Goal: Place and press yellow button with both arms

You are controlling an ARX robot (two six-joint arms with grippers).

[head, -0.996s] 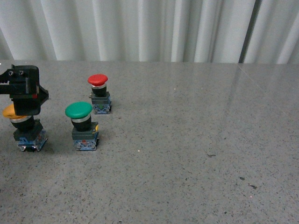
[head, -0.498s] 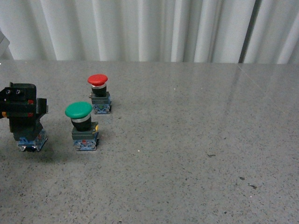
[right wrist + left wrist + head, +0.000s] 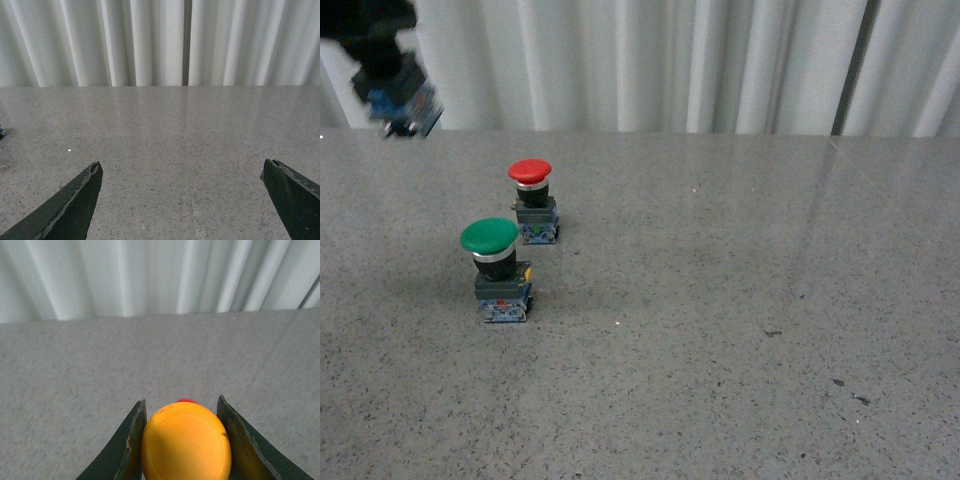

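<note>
Your left claw pinches the yellow button high at ten o'clock (well above the desk); your right claw gapes empty.

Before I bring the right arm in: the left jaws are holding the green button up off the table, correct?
No. The left jaws hold the yellow button up off the table, as the left wrist view shows; the green button stands on the table in the front view.

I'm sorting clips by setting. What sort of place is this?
Probably a robot test bench: a bare grey speckled tabletop, a white pleated curtain behind it, and an industrial green button and red button standing on it.
</note>
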